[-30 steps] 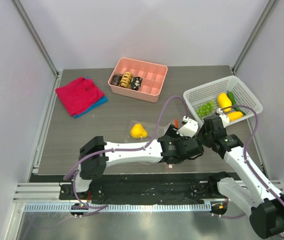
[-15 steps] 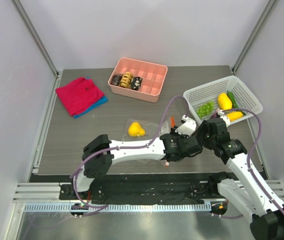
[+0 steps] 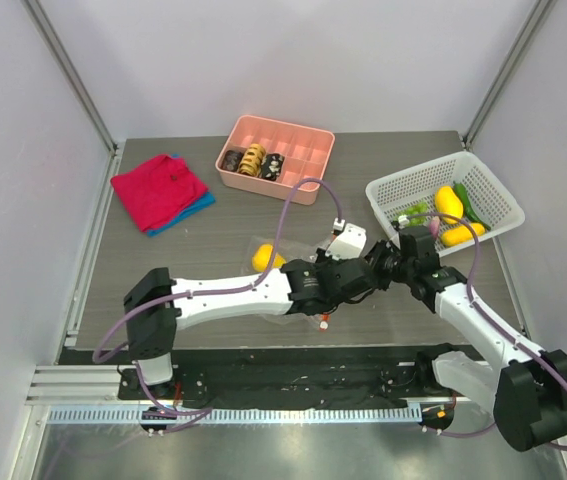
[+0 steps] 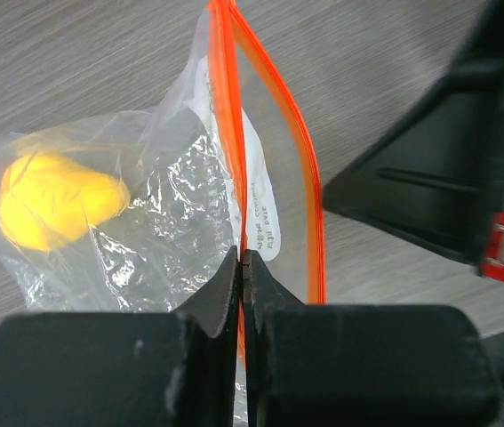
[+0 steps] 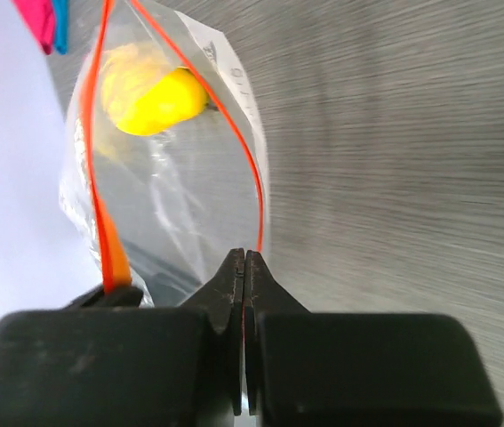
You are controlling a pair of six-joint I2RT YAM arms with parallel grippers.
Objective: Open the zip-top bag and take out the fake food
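Overhead camera looks down; close wrist cameras share the bag [image 4: 180,196]

The left gripper [image 4: 241,258] and the right gripper [image 5: 244,256] have moved leftward and closed, each on one side of the zip-top bag [image 4: 180,209] at its orange mouth, which now seems slightly parted; the bag shifted left too.

Bright, even light fell from overhead, leaving soft shadows. Glare sparkled on the crinkled zip-top bag [image 4: 172,205]; close up, the tabletop [image 5: 394,133] smeared into blur.
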